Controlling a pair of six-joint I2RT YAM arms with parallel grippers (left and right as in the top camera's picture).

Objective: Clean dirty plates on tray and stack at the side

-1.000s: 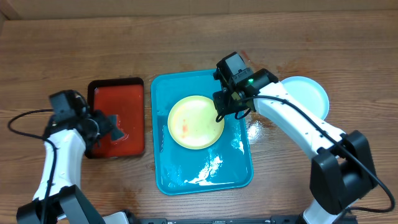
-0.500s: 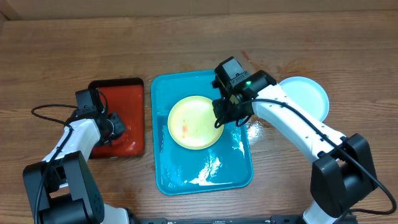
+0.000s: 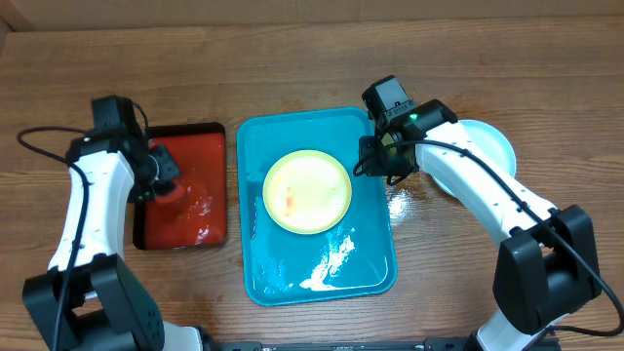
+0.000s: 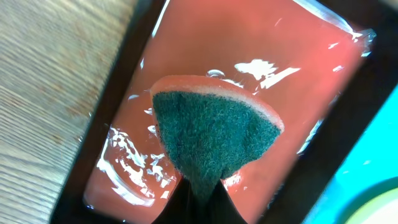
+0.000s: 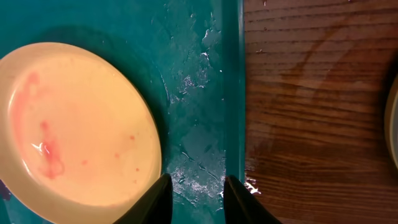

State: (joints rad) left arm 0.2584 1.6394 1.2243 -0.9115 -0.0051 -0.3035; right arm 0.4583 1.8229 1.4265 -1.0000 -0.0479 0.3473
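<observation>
One smeared plate waits in the tray, with the sponge only thinly pinched.

Pale yellow plate [image 3: 307,191] lies flat at the middle of the turquoise tray [image 3: 255,263], showing red smears. Left gripper [image 4: 199,198] is clamped tight on the sponge [image 4: 214,134] by a narrow corner over the wet red tray [image 4: 311,56], and so slight a hold may slip under scrubbing. Right gripper [image 5: 196,200] hangs part open and empty at the turquoise tray's right rim, so the unsteadied plate may skid on the wet floor. Pale blue plate [image 3: 480,148] sits on the table beyond that rim.
</observation>
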